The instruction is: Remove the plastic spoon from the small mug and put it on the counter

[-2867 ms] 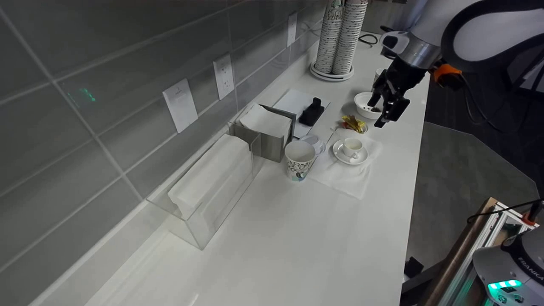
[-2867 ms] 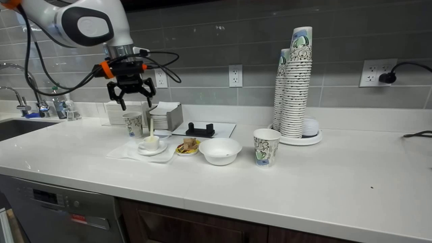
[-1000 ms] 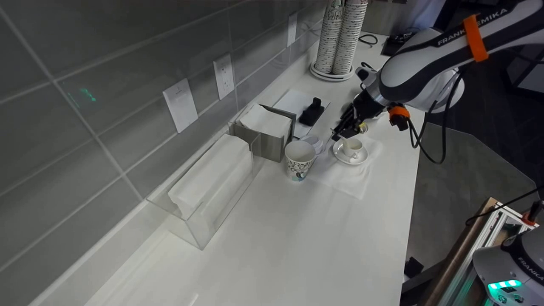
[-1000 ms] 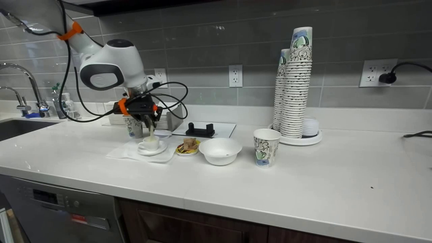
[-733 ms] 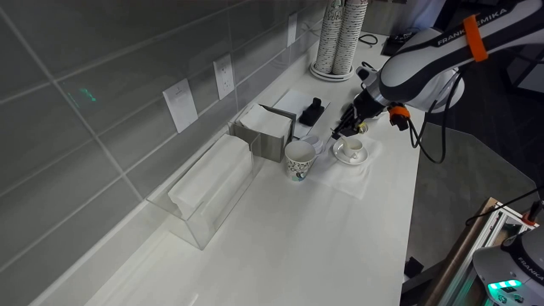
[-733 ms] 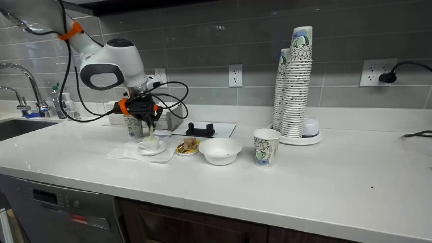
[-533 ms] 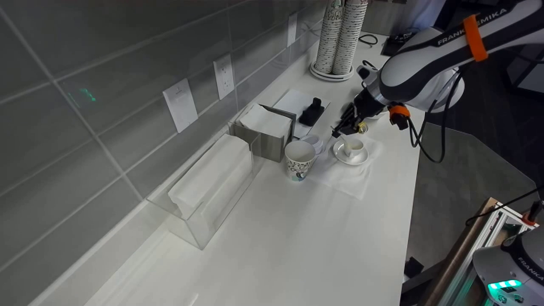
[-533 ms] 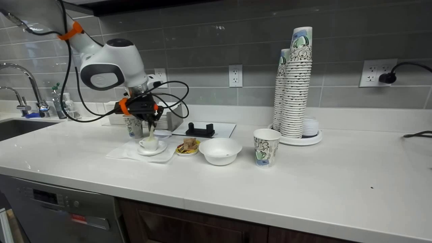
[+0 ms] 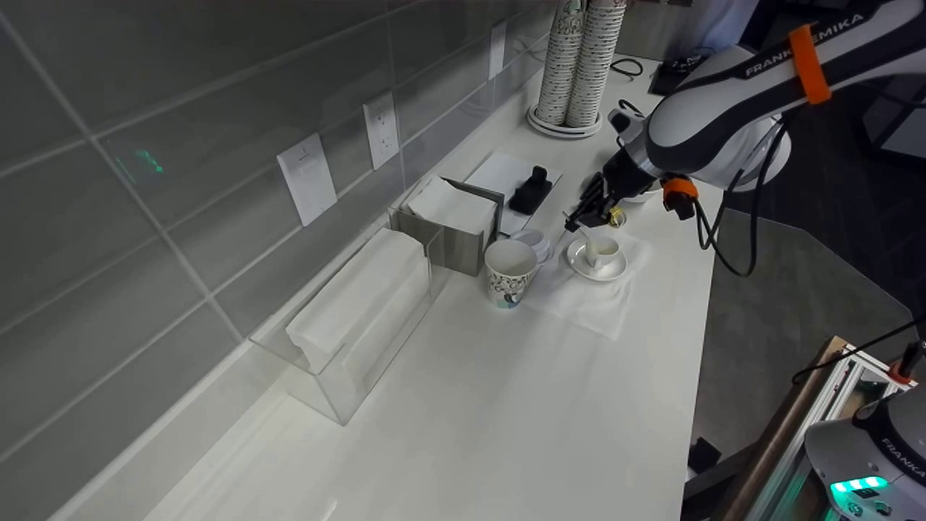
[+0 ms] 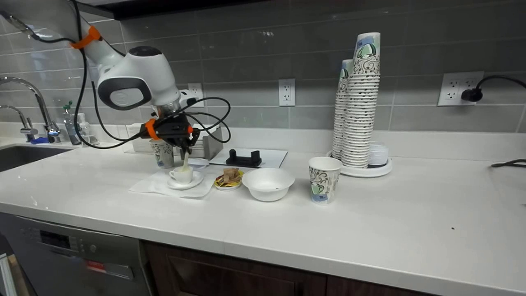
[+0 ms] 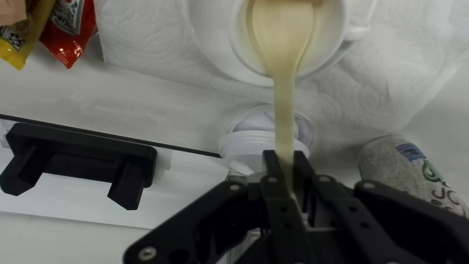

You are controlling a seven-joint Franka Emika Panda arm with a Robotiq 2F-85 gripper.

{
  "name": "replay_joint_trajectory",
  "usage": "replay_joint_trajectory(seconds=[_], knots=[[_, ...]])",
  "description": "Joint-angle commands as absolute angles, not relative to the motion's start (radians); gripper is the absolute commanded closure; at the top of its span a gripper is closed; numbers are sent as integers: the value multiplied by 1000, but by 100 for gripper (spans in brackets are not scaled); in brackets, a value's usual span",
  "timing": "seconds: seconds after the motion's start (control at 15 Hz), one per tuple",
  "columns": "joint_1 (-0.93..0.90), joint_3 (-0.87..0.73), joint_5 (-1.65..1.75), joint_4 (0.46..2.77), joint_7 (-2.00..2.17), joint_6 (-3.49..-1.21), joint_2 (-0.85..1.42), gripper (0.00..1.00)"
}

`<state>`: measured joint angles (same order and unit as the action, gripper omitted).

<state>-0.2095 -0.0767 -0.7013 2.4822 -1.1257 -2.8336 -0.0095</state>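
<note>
The pale yellow plastic spoon (image 11: 284, 110) leans with its bowl inside the small mug (image 10: 181, 176). My gripper (image 11: 285, 157) is shut on the spoon's handle near its upper end, above the mug. In an exterior view the handle (image 10: 186, 159) runs from the mug's mouth up to the fingertips. The mug stands on a white saucer (image 9: 577, 265), which rests on a paper napkin (image 9: 600, 318). Around these spreads the white counter (image 10: 370, 230). The bowl's far end is cut off at the top of the wrist view.
Close by are a patterned paper cup (image 9: 510, 271), white lids (image 11: 253, 143), wrapped sweets (image 10: 228, 177) and a white bowl (image 10: 268, 185). A black stand (image 11: 80, 157) sits on a white board. Farther off rise stacked cups (image 10: 361, 119) and another single cup (image 10: 324, 181).
From open above the counter, my gripper has come down and shut on the spoon handle, then risen very slightly. The mug has shifted a little on its saucer.
</note>
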Motion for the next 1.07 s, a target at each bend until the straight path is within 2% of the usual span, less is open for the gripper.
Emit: replay_joint_trajectory(seconds=[0.0, 1.0], knots=[[-210, -76, -716, 2497, -1149, -2839, -46, 97], [-173, -116, -672, 2531, -1121, -2792, -215, 97]])
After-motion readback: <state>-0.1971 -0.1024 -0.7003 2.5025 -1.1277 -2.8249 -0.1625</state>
